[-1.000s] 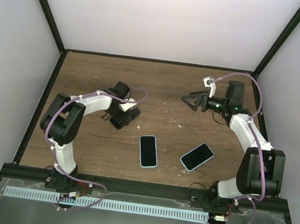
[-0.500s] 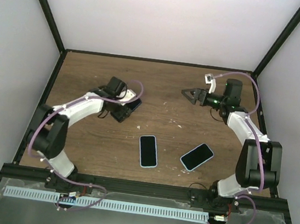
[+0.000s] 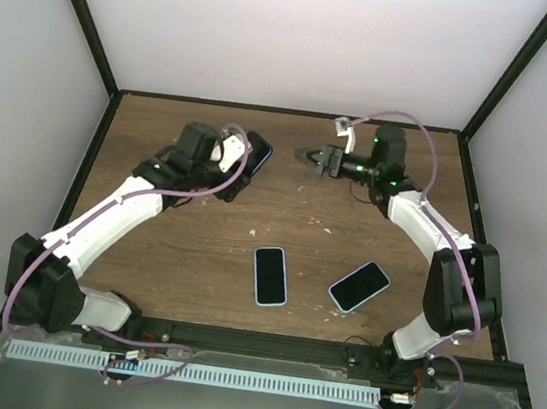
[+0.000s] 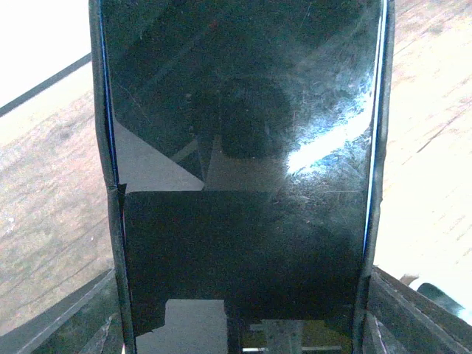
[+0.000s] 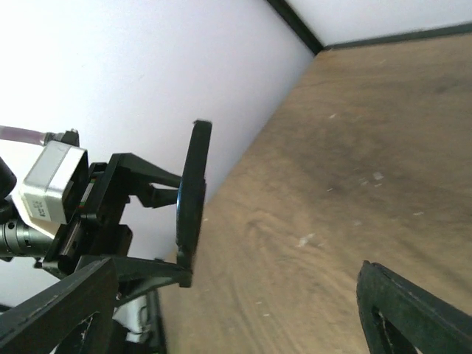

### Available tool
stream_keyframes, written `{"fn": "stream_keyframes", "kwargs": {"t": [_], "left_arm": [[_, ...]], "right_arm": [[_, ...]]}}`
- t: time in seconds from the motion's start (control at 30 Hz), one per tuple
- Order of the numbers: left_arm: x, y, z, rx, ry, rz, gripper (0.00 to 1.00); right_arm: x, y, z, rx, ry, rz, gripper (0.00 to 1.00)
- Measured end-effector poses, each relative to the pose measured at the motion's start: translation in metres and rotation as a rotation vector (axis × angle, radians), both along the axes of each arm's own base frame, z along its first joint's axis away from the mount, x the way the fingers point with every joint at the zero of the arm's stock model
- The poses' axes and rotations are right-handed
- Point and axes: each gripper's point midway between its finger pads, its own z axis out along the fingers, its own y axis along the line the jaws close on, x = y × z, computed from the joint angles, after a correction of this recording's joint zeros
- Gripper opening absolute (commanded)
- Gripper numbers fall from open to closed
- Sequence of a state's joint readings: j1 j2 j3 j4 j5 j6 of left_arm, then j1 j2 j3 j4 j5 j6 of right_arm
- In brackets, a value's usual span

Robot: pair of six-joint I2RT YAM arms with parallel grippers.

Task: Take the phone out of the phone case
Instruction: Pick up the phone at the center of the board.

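Note:
My left gripper [image 3: 247, 164] is shut on a phone in a dark case [image 3: 257, 152] and holds it up off the table at the back centre-left. In the left wrist view the phone's black screen [image 4: 243, 133] fills the frame between my fingers [image 4: 77, 317]. My right gripper [image 3: 310, 157] is open and empty, a short way right of the phone and pointing at it. In the right wrist view the phone [image 5: 192, 184] shows edge-on, held by the left gripper [image 5: 158, 221], ahead of my spread fingertips [image 5: 413, 310].
Two more phones lie flat on the wooden table [image 3: 353, 215] in front: one in a light blue case [image 3: 269, 275] and one tilted to its right [image 3: 358, 286]. The enclosure's back wall [image 3: 294, 46] stands close behind both grippers.
My left arm has lifted the cased phone and carried it back and right. My right gripper has swung left toward it and stayed open.

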State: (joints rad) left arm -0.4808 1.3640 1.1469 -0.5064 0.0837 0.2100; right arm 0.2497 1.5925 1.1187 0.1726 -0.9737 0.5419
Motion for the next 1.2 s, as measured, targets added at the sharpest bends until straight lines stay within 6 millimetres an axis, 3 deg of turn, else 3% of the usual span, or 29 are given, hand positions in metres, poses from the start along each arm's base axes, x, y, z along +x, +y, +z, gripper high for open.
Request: {"fn": "stream_keyframes", "kwargs": {"t": [0.17, 0.33, 0.4, 0.53, 0.77, 1.07, 1.13, 1.2], "left_arm": [[-0.007, -0.013, 0.019, -0.040, -0.026, -0.027, 0.50], [-0.013, -0.024, 0.021, -0.042, -0.030, -0.051, 0.50], [-0.019, -0.032, 0.021, -0.039, -0.031, -0.074, 0.50], [-0.026, -0.043, 0.021, -0.034, -0.034, -0.101, 0.50], [-0.022, -0.040, 0.017, -0.013, -0.037, -0.079, 0.49], [-0.018, -0.036, 0.012, 0.014, -0.037, -0.053, 0.48], [-0.017, -0.036, 0.010, 0.017, -0.035, -0.052, 0.51], [-0.017, -0.036, 0.009, 0.020, -0.032, -0.051, 0.63]], "right_arm": [[-0.018, 0.035, 0.003, 0.015, 0.024, 0.075, 0.84], [-0.013, 0.056, 0.011, 0.019, 0.040, 0.078, 0.73], [-0.008, 0.062, 0.014, 0.017, 0.041, 0.070, 0.63], [-0.007, 0.068, 0.012, 0.010, 0.075, 0.045, 0.52], [-0.010, 0.071, 0.001, 0.007, 0.135, 0.022, 0.45], [-0.019, 0.074, -0.004, 0.019, 0.171, 0.035, 0.20], [-0.021, 0.075, -0.004, 0.026, 0.175, 0.043, 0.14], [-0.023, 0.076, -0.005, 0.031, 0.182, 0.053, 0.09]]}}
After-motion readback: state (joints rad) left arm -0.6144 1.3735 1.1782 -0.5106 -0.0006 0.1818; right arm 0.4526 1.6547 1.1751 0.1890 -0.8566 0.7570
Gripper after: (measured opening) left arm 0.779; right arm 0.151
